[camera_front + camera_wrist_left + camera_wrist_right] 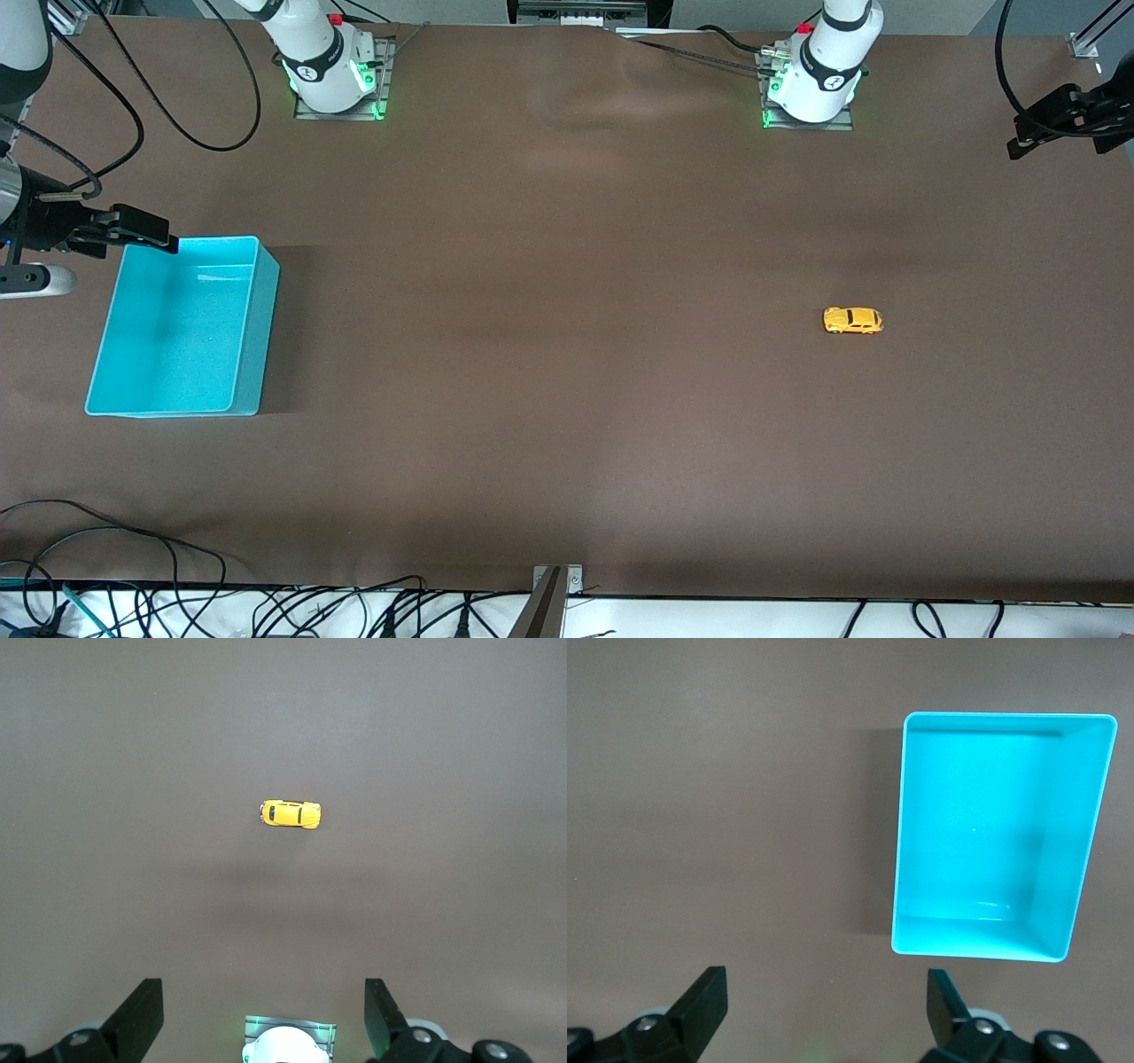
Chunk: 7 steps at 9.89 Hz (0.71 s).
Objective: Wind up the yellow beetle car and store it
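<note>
Turquoise bin [182, 328] empty on brown table [549, 354], right arm's end.

Bare table [567, 354] surrounds the yellow beetle car [853, 320] (the turquoise bin [252, 354] sits well apart).

Yellow beetle car [291, 814], open left claw [264, 1019]

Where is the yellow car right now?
The car sits on the bare table toward the left arm's end, on its wheels, far from the turquoise bin at the right arm's end.
</note>
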Available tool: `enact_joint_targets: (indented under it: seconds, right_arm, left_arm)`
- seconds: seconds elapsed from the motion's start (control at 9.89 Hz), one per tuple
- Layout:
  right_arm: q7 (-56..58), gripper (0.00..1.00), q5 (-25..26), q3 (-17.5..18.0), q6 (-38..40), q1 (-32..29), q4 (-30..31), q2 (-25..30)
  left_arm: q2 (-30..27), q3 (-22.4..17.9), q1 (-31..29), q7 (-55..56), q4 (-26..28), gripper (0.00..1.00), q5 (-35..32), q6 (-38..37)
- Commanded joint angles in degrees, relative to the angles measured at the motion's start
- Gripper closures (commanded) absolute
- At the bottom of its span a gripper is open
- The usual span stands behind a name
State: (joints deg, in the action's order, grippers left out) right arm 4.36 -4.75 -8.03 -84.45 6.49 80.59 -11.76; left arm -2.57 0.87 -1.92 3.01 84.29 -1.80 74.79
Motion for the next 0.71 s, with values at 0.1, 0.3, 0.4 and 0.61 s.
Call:
enact_joint_targets:
  seconds: [0.1,0.3,0.4,0.61]
  right_arm:
    - [-0.66,0.00,-0.96,-0.23,0.60,0.28,-0.35,-0.10]
    - [-0.66,0.00,-0.96,-0.32,0.60,0.19,-0.35,-0.19]
    - [-0.66,0.00,-0.96,-0.32,0.51,0.19,-0.35,-0.19]
    - [-0.58,0.00,-0.96,-0.32,-0.54,0.19,-0.35,-0.19]
  left_arm:
    - [0.90,-0.08,0.34,0.33,-2.02,0.00,0.65,-1.22]
    - [0.90,-0.08,0.34,0.33,-2.02,0.00,0.65,-1.22]
    - [0.90,-0.08,0.34,0.42,-2.02,0.00,0.65,-1.22]
    - [0.90,-0.08,0.34,0.33,-2.02,0.00,0.65,-1.22]
